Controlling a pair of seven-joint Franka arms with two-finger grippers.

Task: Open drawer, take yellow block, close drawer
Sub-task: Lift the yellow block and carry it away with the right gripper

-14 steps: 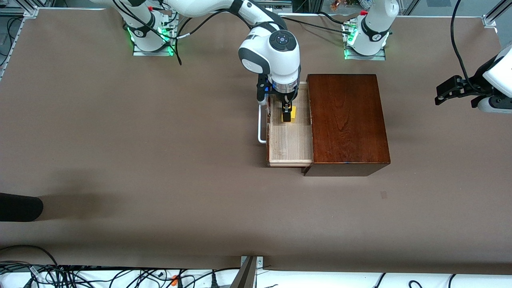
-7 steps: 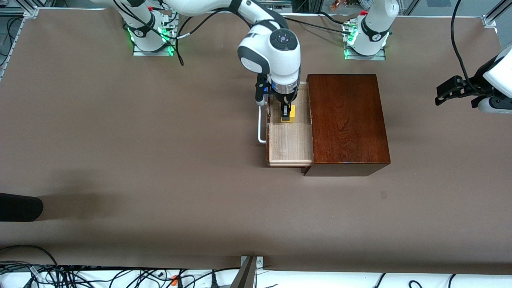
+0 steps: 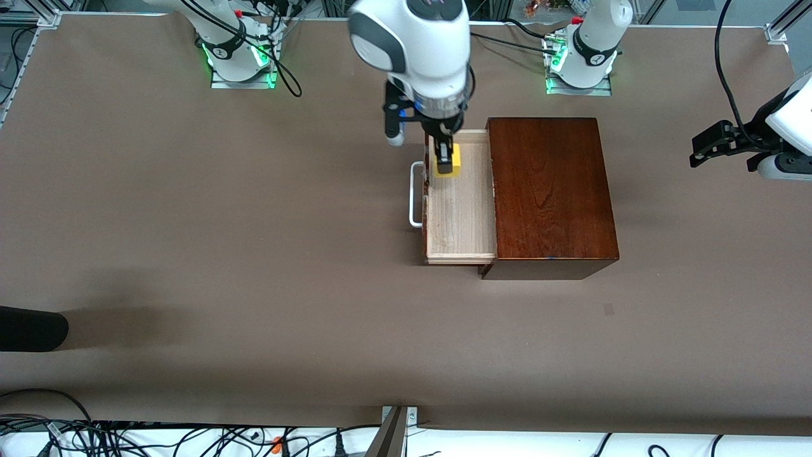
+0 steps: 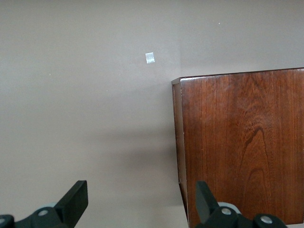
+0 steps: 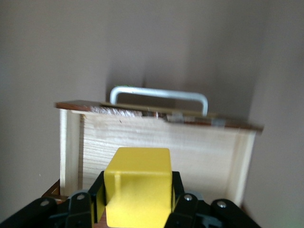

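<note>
The drawer (image 3: pixel 460 222) of the dark reddish-brown wooden box (image 3: pixel 550 193) stands pulled out toward the right arm's end of the table, its pale wood floor bare. Its white bar handle (image 3: pixel 415 194) shows on the front. My right gripper (image 3: pixel 446 160) is shut on the yellow block (image 3: pixel 447 166) and holds it in the air over the drawer's end nearest the robots' bases. In the right wrist view the yellow block (image 5: pixel 137 185) sits between the black fingers (image 5: pixel 178 187), above the drawer (image 5: pixel 156 147) and handle (image 5: pixel 159 95). My left gripper (image 3: pixel 710 147) waits open, off past the box at the left arm's end of the table.
The left wrist view shows the wooden box (image 4: pixel 242 142), bare brown table and a small white mark (image 4: pixel 149 58). A dark object (image 3: pixel 32 328) lies at the table's edge at the right arm's end. Cables (image 3: pixel 127 438) run along the edge nearest the front camera.
My right gripper closed on the yellow block and lifted it up out of the drawer; the arm now stands higher. The left arm has not moved.
</note>
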